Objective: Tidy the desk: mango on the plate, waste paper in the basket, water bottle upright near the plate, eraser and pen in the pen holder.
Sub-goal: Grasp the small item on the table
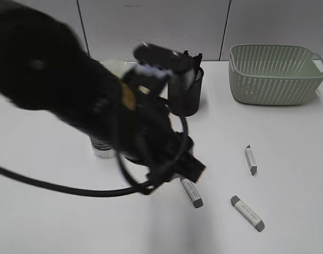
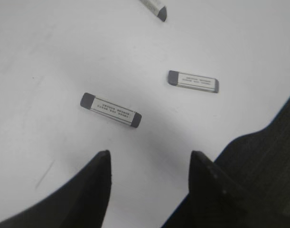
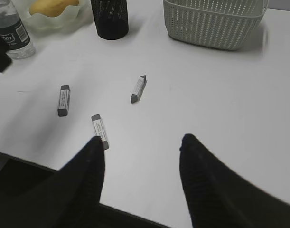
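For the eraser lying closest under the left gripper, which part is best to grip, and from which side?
Grip the eraser at its middle, across the short width, coming straight down from above. It lies flat on the desk, long and narrow, with free space all around; the left gripper should probably turn to straddle it.

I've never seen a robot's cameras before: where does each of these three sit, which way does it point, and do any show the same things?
Exterior: in front of the desk, looking down at a slant toward the basket; the blurred left arm fills the left half.
Left wrist: on the left arm, looking down at erasers; its open fingers show at the bottom.
Right wrist: on the right arm, looking across the desk to the mango and bottle; its open fingers show.
Shared: all three see the erasers.
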You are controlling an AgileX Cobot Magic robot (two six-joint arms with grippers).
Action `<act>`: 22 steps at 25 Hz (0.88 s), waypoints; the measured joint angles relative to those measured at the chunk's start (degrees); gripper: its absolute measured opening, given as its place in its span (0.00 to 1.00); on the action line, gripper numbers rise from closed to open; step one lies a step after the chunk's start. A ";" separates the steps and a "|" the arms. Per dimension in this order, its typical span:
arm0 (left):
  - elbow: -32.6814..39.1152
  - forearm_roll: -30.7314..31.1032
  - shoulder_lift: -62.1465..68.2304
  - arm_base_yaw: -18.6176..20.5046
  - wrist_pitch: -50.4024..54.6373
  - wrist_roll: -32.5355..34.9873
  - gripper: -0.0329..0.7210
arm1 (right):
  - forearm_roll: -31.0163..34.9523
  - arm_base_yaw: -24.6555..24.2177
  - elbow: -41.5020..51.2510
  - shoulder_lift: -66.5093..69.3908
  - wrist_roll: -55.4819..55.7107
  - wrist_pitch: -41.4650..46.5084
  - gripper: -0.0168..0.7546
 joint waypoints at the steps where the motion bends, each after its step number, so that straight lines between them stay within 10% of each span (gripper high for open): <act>1: -2.36 -0.26 4.00 -0.07 0.63 -1.45 0.57 | 0.00 0.00 0.00 0.00 0.00 0.00 0.56; 22: -27.64 15.27 34.62 0.32 9.93 -44.52 0.57 | 0.00 0.00 0.00 0.00 0.00 0.00 0.55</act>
